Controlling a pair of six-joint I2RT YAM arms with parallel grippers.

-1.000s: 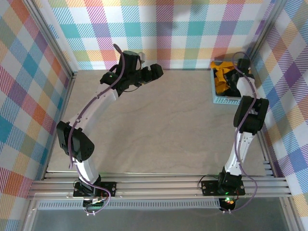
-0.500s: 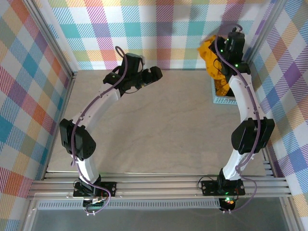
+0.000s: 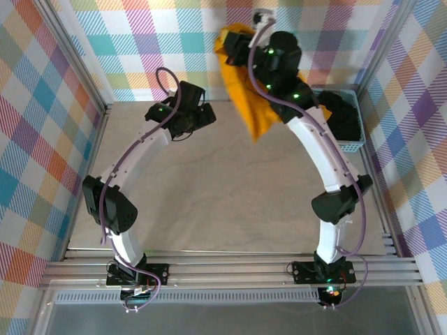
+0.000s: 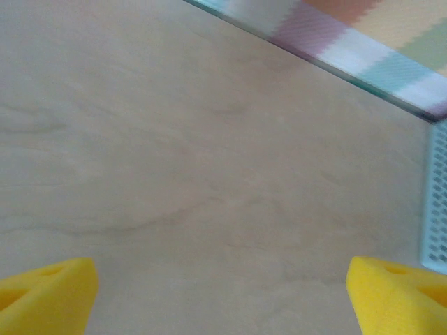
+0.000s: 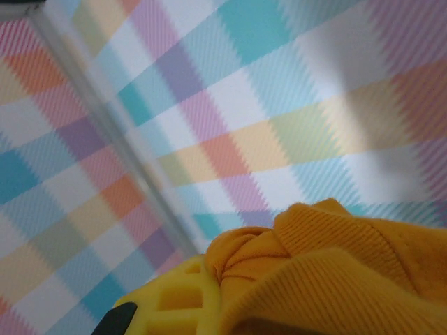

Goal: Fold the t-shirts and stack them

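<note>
Right fingers (image 5: 174,300) are being clamped on the orange shirt (image 3: 248,101), dangled high above the desk (image 3: 230,188), probably so it unfurls; left fingers (image 4: 49,289) are being held wide apart, empty, well above the desk.

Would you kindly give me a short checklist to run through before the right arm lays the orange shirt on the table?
1. Right gripper shut on the orange shirt: ok.
2. Shirt lifted above the table: ok, it hangs from the gripper.
3. Shirt spread for folding: not ok, it hangs bunched.
4. Shirt free of the basket: cannot tell, the arm covers part of it.
5. Left gripper open and holding nothing: ok.
6. Black garment in the basket: ok.
</note>
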